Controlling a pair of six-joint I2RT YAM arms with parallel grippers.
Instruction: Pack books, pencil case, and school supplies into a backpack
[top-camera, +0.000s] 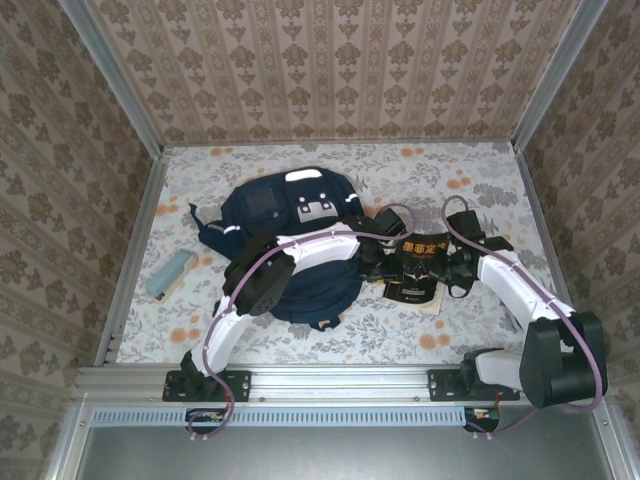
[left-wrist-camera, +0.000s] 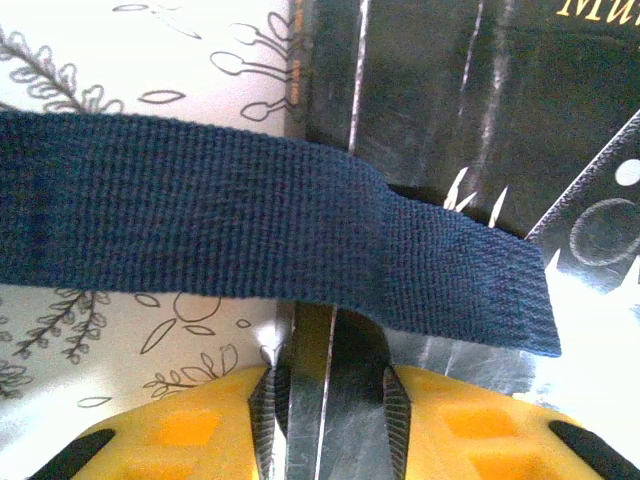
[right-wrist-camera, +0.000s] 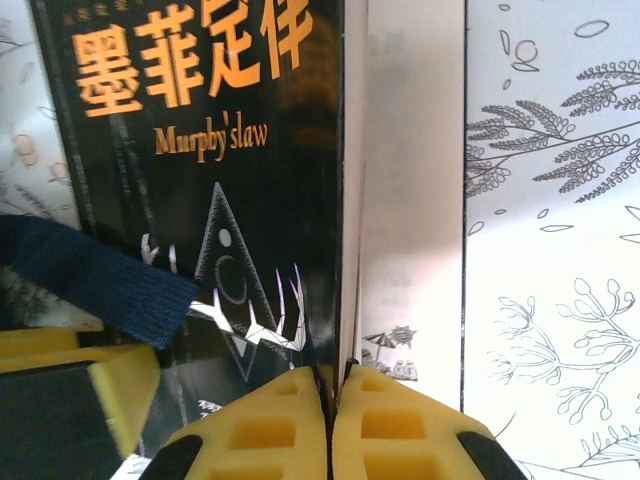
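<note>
Right gripper clenched at black book's edge; left gripper's fingertips apart over black book (right-wrist-camera: 240, 200).

The strap (left-wrist-camera: 250, 230) is lying across the book (right-wrist-camera: 230, 200), seemingly touching it, barring the way over its cover. The left gripper (left-wrist-camera: 330, 378) and right gripper (right-wrist-camera: 330, 388) are crowding its edges. Table (top-camera: 500, 175) right of the book is lying open, the wall (top-camera: 580, 150) hemming it in beyond.
</note>
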